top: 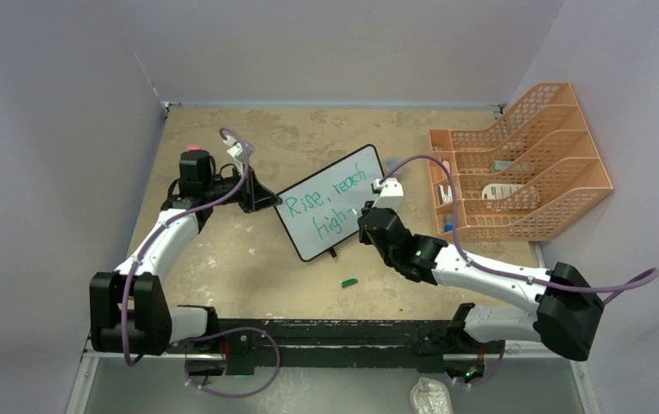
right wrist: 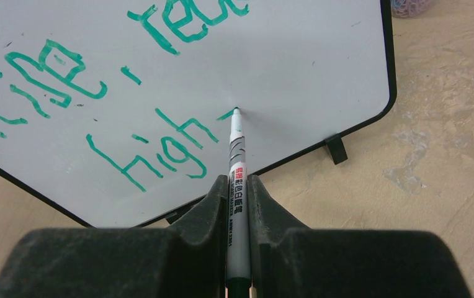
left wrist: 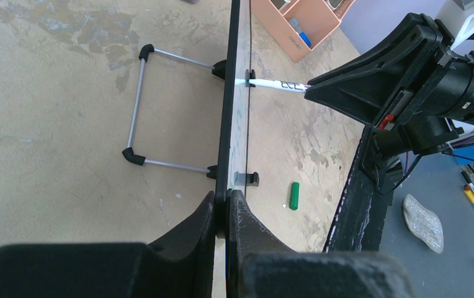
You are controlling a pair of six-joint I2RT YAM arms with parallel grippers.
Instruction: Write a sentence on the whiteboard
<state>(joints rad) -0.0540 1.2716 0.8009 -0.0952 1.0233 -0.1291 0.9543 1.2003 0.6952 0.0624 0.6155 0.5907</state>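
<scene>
An orange mesh rack [top: 524, 164] with tiered slots holding a few small items stands at the upper right on the worn tan tabletop [top: 222, 267], a small green cap [top: 348, 281] lies below centre, and a pale crumpled lump [top: 432, 397] sits at the bottom edge.

1. Overhead view: soft, even indoor light. The arms cast only faint, diffuse shadows on the tan table [top: 240, 259]. Fine detail is a little soft.
2. Left wrist view: bright and clear. The left gripper [left wrist: 227, 205] along the bottom edge is a dark, slightly blurred mass.
3. Right wrist view: the whiteboard [right wrist: 315, 74] is evenly lit, pale grey. The marker [right wrist: 237, 161] has a crisp label. The right gripper [right wrist: 237, 186] below is dark and soft.
</scene>
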